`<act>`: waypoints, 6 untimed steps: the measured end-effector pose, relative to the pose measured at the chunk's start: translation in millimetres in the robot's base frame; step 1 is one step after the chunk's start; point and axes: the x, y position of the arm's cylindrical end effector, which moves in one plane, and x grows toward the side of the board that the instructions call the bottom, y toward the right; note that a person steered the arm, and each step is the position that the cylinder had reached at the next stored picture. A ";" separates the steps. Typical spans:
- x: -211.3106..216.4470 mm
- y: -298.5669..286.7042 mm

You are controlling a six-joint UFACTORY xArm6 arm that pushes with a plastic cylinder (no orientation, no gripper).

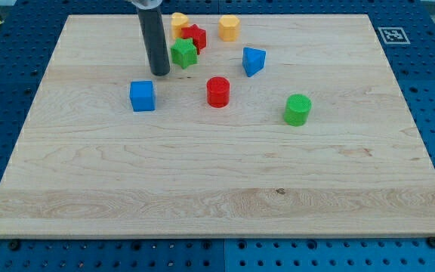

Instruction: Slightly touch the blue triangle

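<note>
Board: blue triangle (253, 60) right of my tip (159, 72)

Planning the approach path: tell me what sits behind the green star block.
Behind the green star, toward the view's top, a red block touches it, partly covered, shape unclear. A yellow block sits further back. My tip stands to the star's left.
</note>
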 end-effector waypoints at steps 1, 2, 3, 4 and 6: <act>6.6 55.7; -1.1 101.6; -29.0 120.4; -38.8 120.4; -66.9 91.8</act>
